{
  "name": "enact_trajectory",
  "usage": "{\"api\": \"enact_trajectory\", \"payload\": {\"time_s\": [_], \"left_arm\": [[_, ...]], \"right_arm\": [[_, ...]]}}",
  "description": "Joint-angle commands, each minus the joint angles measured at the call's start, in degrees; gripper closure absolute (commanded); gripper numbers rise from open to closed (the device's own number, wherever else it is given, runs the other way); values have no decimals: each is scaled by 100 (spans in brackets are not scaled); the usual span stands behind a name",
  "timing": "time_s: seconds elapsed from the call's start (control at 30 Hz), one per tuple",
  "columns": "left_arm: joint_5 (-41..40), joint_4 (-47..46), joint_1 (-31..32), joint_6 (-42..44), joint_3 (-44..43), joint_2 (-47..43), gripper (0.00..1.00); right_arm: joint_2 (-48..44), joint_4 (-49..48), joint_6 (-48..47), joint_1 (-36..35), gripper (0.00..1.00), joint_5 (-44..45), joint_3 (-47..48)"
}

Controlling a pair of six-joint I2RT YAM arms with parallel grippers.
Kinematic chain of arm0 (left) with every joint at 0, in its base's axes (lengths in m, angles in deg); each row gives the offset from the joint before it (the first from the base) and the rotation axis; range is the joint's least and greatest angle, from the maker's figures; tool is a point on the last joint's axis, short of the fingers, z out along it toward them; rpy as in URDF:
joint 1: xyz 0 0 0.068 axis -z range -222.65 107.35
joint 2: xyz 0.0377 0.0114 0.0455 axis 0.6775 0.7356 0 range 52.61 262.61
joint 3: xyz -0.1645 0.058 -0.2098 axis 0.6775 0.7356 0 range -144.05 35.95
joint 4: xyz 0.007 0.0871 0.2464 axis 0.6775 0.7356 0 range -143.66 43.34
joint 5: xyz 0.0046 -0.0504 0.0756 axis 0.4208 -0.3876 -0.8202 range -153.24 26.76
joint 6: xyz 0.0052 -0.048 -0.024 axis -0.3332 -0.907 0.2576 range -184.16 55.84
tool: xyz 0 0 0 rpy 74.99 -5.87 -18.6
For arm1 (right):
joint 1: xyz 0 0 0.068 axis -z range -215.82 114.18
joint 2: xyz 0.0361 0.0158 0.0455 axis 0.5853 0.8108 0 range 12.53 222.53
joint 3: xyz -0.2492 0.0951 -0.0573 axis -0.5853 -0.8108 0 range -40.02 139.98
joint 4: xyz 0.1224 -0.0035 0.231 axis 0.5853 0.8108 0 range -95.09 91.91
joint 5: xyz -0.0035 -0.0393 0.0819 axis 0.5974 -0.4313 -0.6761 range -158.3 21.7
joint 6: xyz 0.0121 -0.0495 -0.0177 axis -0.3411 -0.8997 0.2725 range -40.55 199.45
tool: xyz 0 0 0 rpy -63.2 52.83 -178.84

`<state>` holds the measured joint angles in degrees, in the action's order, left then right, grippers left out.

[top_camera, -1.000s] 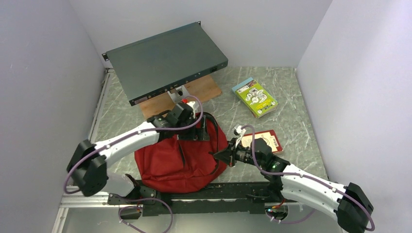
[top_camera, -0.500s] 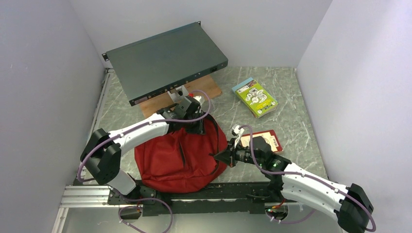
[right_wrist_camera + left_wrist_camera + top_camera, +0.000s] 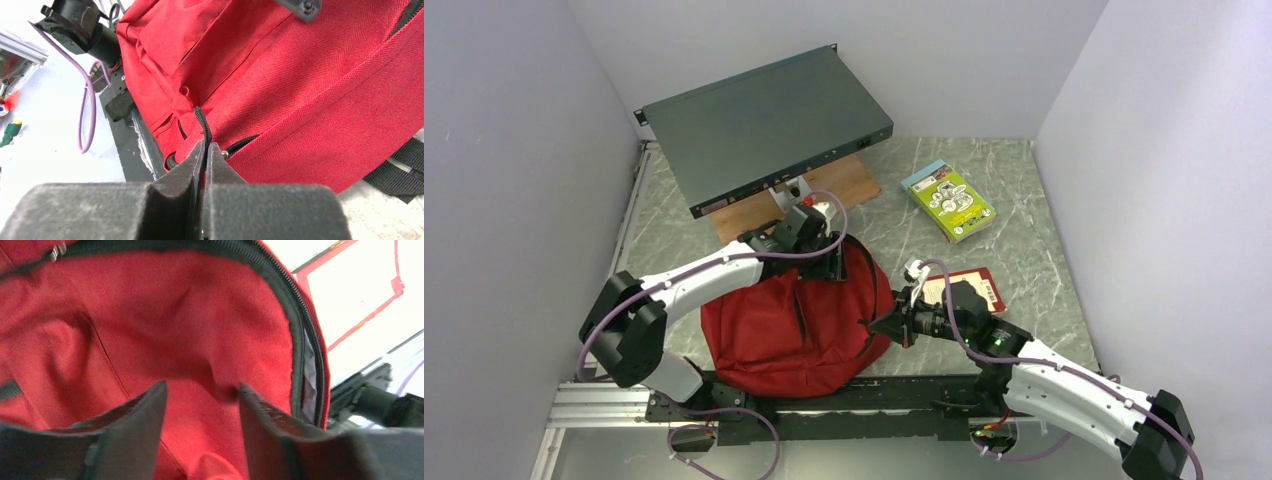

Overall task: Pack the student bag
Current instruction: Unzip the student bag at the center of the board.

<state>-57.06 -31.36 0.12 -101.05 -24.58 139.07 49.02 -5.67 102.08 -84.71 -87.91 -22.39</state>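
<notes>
The student bag lies slumped at the near middle of the bench, its top toward the far side, with a red book just right of it and a green book farther off to the far right. The right tool is pressed together on the black zipper pull at the bag's right flank. The left tool sits at the bag's far top edge, partly apart with red fabric filling the gap; whether it actually pinches that fabric I cannot tell. The step in hand looks like opening the main compartment so that the books can go in. To do it well, the left tool should anchor the fabric close to the zipper track and hold it taut, while the right tool draws the pull along the curve of the track rather than straight outward. A sideways tug on a slack bag would likely drag the whole bag or jam the teeth.
</notes>
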Motion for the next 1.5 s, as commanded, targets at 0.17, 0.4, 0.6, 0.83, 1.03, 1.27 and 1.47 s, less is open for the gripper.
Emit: {"api": "enact_trajectory", "payload": {"time_s": [0.17, 0.4, 0.6, 0.83, 1.03, 1.27, 1.47], "left_arm": [[-87, 485, 651, -627, -69, -11, 0], [-379, 296, 668, -443, -323, 342, 32], [-966, 264, 357, -164, -599, 118, 100], [-864, -75, 192, -528, -361, -116, 100], [-927, 2, 191, -885, -366, -227, 100], [-802, 204, 200, -905, -552, -425, 100], [-795, 393, 198, -642, -545, -912, 100]], "right_arm": [[239, -502, 0, -51, 100, -370, 203], [253, -240, -48, -75, 100, -451, 284], [-89, 375, -213, -148, 100, -551, 365], [-105, 313, -239, -510, 100, -1049, 411], [817, -296, -219, -1489, 100, -633, 585], [2125, -128, -226, -2459, 100, 926, 1008], [1104, 377, 247, -2459, 100, 2693, 675]]}}
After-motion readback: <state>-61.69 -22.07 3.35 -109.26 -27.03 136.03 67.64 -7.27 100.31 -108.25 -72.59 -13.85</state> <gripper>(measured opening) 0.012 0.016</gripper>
